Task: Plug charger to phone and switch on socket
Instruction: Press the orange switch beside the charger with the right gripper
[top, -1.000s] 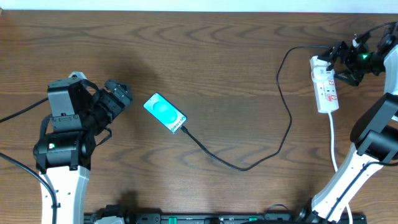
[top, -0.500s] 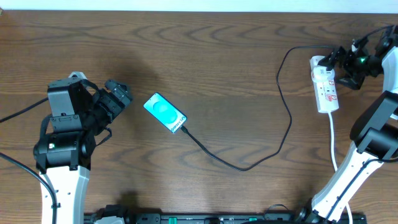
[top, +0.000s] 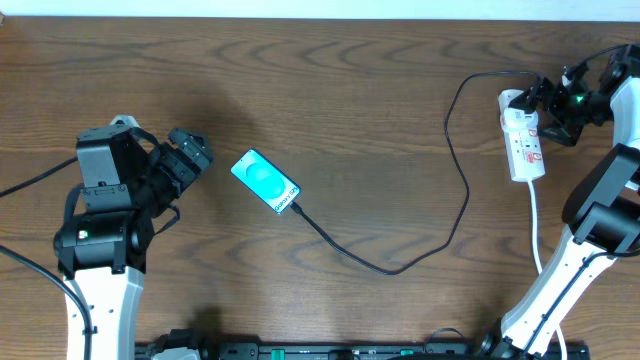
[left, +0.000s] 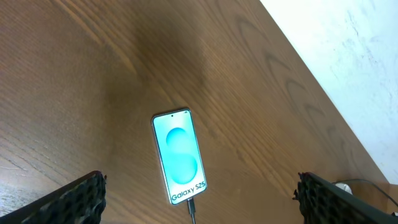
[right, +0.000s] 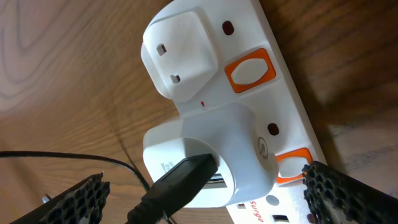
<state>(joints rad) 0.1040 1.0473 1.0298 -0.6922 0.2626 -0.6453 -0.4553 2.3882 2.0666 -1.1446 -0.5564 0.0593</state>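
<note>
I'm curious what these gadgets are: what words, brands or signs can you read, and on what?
"Galaxy S25": on the phone, on its lit screen.
"surge": red print on the power strip, at the picture's edge.
Print on the white adapter plugged into it: too blurred to read.

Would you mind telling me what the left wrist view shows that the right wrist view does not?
Only the left wrist view shows the phone, screen lit and reading Galaxy S25, with the charger meeting its bottom edge. Only the right wrist view shows the power strip up close: its orange switches and a white adapter with a black plug in it. Both show the wooden table, thin black cable, and an open hand: the left hand in one, the right hand in the other.
</note>
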